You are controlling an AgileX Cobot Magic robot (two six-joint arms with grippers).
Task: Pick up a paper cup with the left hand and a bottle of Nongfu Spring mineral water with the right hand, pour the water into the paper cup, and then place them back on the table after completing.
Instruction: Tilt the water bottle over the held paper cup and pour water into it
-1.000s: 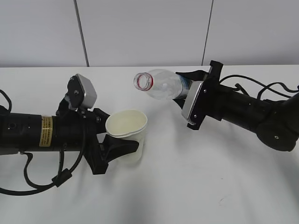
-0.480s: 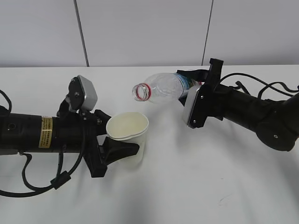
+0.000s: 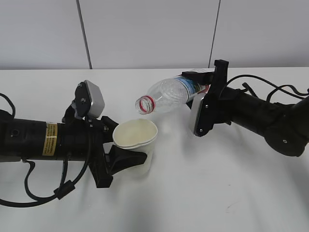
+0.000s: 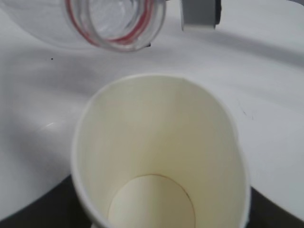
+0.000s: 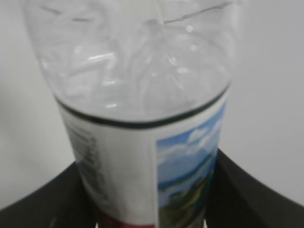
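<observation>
My left gripper (image 3: 126, 159) is shut on a cream paper cup (image 3: 136, 134), squeezed a little oval and held just above the white table (image 3: 203, 193). In the left wrist view the cup (image 4: 156, 156) looks dry inside. My right gripper (image 3: 199, 92) is shut on the labelled body of a clear plastic bottle (image 3: 169, 94), uncapped, with a red neck ring. The bottle is tilted with its mouth (image 3: 145, 104) down and left, just above the cup's far rim. Its mouth also shows in the left wrist view (image 4: 114, 23). The right wrist view shows its label (image 5: 142, 166). I see no water stream.
A grey panelled wall (image 3: 145, 34) stands behind the table's far edge. Black cables (image 3: 270, 89) trail from the right arm at the right. Cables (image 3: 43, 193) loop under the left arm at the left front.
The right gripper has tipped the bottle further, its mouth dropping down toward the cup. The left gripper has shifted the cup slightly right.
</observation>
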